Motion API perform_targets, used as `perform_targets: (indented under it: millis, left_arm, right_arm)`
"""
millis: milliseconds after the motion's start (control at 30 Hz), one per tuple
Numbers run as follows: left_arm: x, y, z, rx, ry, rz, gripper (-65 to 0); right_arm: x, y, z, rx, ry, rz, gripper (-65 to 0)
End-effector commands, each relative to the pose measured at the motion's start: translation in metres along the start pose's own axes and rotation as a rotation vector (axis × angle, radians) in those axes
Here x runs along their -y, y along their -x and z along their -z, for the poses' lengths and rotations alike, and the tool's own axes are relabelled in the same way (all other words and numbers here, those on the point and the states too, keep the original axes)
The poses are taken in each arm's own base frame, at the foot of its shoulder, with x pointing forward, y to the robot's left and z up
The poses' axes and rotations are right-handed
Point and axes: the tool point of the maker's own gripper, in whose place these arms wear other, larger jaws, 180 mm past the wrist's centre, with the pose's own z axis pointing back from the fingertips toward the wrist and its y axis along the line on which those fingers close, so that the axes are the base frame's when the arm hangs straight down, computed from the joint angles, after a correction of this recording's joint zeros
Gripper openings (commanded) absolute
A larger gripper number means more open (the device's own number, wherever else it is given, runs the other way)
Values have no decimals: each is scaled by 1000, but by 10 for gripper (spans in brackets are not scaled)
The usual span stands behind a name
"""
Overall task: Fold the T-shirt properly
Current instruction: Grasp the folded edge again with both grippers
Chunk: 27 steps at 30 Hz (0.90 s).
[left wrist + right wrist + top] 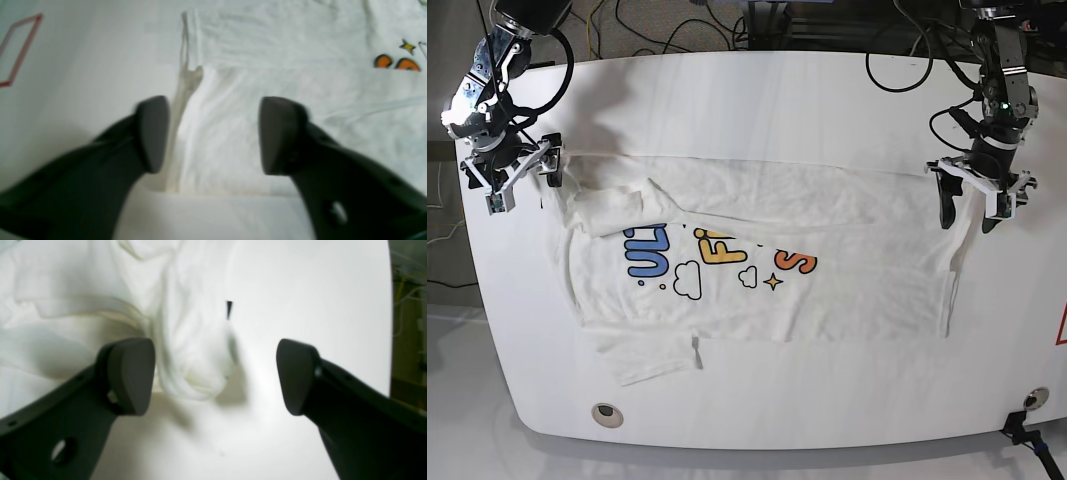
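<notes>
The T-shirt (757, 260) lay spread across the white worktop (827, 100), print side up, with its far long edge already doubled over toward the lettering and one sleeve (652, 358) sticking out at the near side. It looked light, limp and easily creased: thin cotton that would sag between two holds and drag along the surface rather than keep any shape. A pinch on a single layer would probably slip or peel away, so the firmer places to take it seemed to be the doubled edges and corners.

The left gripper (975, 192) hovered at the end of the folded far edge, its fingers (151, 133) spread wide and holding nothing; in the left wrist view the layered corner of cloth (186, 83) sat just beyond the gap between them. The right gripper (509, 175) stood at the opposite end, fingers (128, 375) likewise wide apart and empty, with a bunched lump of fabric (193, 373) lying between them. That bunched lump appeared a fair purchase, though it would likely need smoothing afterwards.
</notes>
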Motion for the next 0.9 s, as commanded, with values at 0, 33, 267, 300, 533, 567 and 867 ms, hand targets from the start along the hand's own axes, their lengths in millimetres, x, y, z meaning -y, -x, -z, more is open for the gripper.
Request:
perform_targets:
  millis: [0,33,267,300,533,567,867]
  left_arm:
    - [-5,-14,-2,53,-12,44,-347]
    - [-5,-11,-3,44,-11,52,-370]
    - [-5,-1,-9,16,-12,53,-311]
    - [-5,-1,-9,16,-12,53,-311]
    - [-9,8,-9,-6,-17,46,-311]
    - [-9,10,-8,-11,-18,44,-311]
    - [-23,33,-7,-66,-49,16,-311]
  right_arm:
    - [7,-10,-5,32,18,-16,-116]
    - [7,-9,-6,32,15,-14,-116]
    - [0,10,4,-8,-12,32,-117]
    - [-1,13,6,-14,-18,41,-117]
    - [-2,26,16,-15,-40,92,-127]
    - [-3,26,17,-13,-42,96,-143]
    - [-4,31,20,-23,-48,108,-382]
